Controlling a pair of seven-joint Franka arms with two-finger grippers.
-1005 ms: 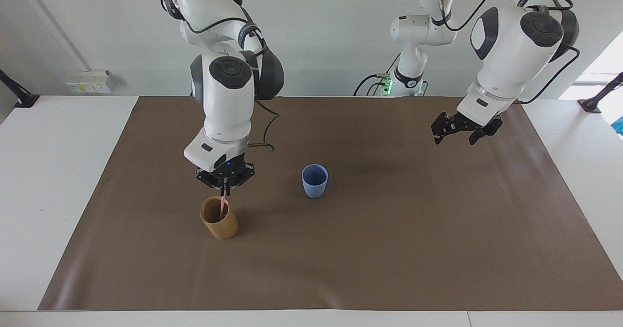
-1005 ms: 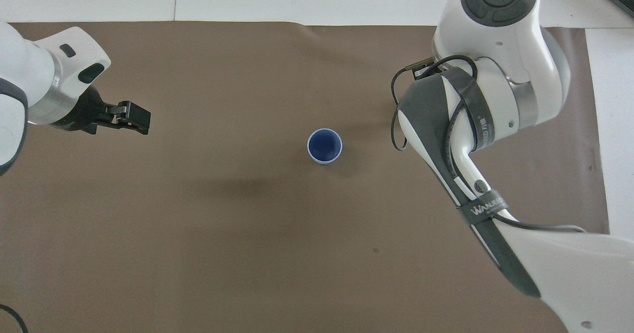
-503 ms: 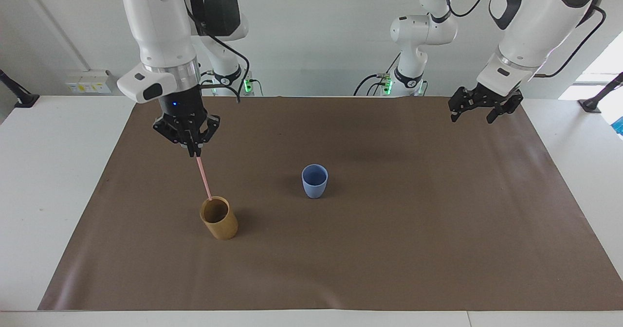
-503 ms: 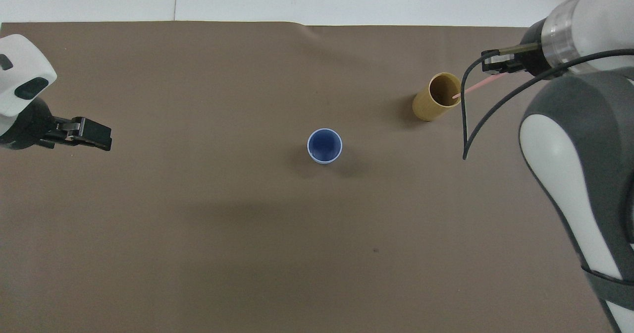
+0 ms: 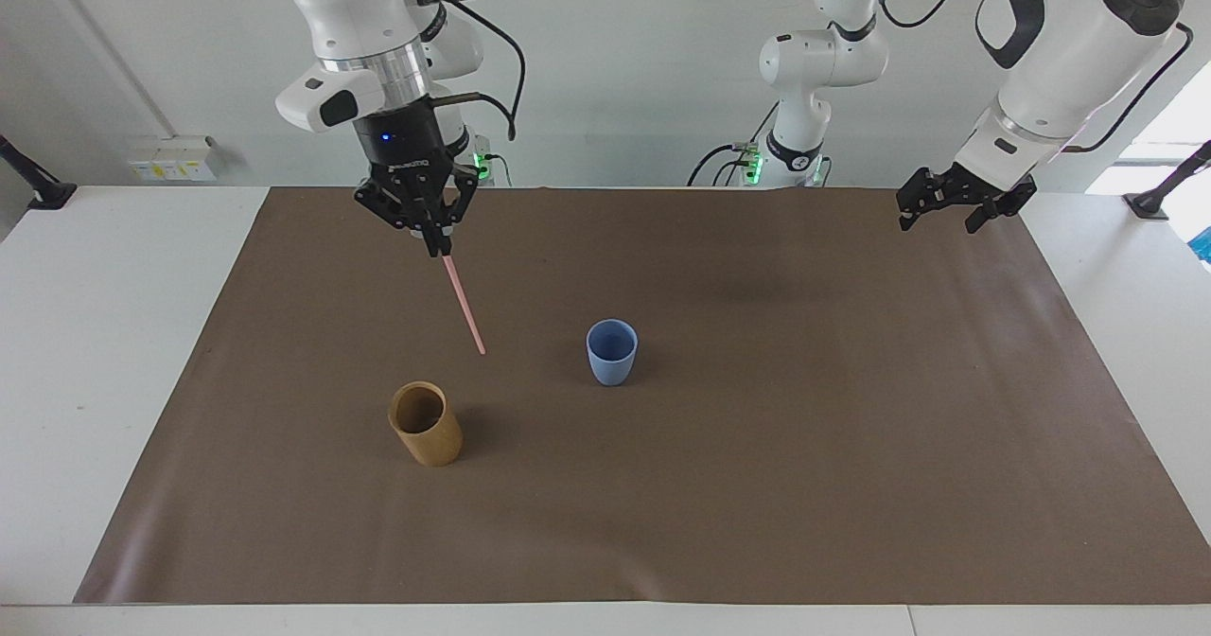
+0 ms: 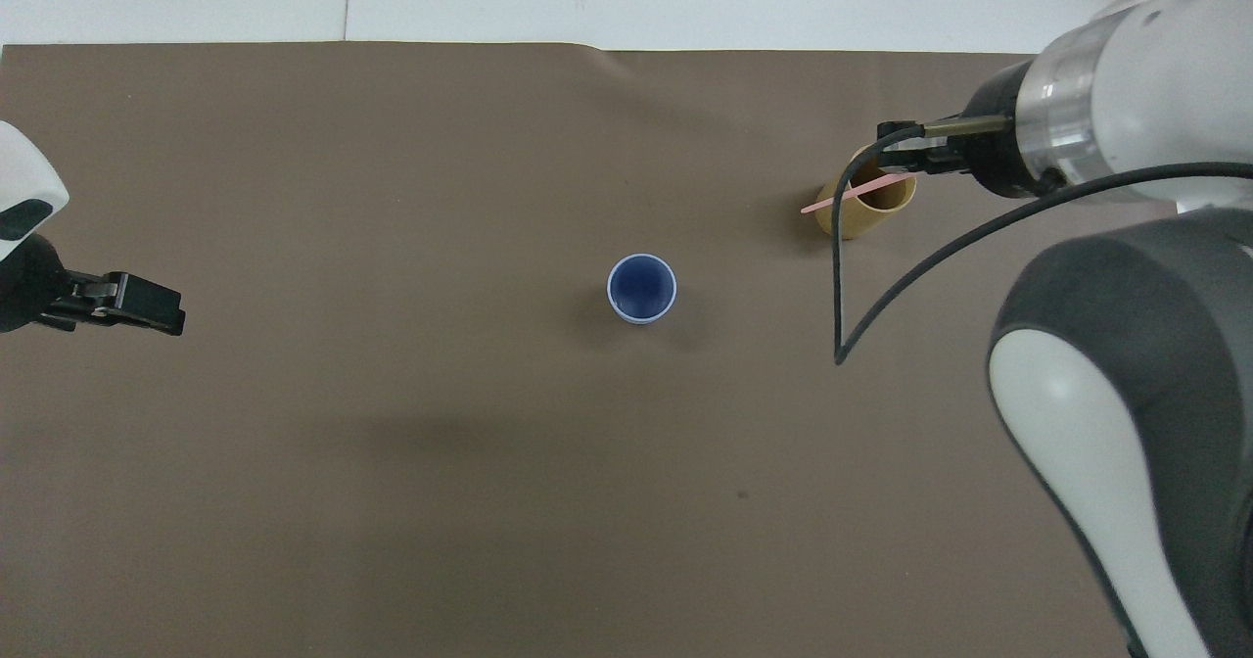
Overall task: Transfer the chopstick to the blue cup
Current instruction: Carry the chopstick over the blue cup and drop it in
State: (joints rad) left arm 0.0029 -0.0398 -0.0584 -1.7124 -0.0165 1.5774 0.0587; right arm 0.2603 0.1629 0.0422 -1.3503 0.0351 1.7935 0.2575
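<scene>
Since the earlier frames, we note that the right gripper has risen from the tan cup and drawn the chopstick fully clear of it. The left gripper has drawn back toward its own end of the table.

We find the right gripper's fingertips pinched on the top of the chopstick, which hangs tilted in the air, its lower end pointing toward the blue cup and touching nothing. The left gripper waits with its fingers spread and empty, over the brown mat near the left arm's end.

We judge the extraction step complete and the carry to be in hand. The next move calls for shifting the stick sideways until its lower tip sits over the blue cup's mouth, then lowering before release.

We see only the emptied tan cup, standing well apart from the blue cup, toward the right arm's end. Nothing obstructs the path. The tilt, in our judgement, risks a tip strike on the rim.
</scene>
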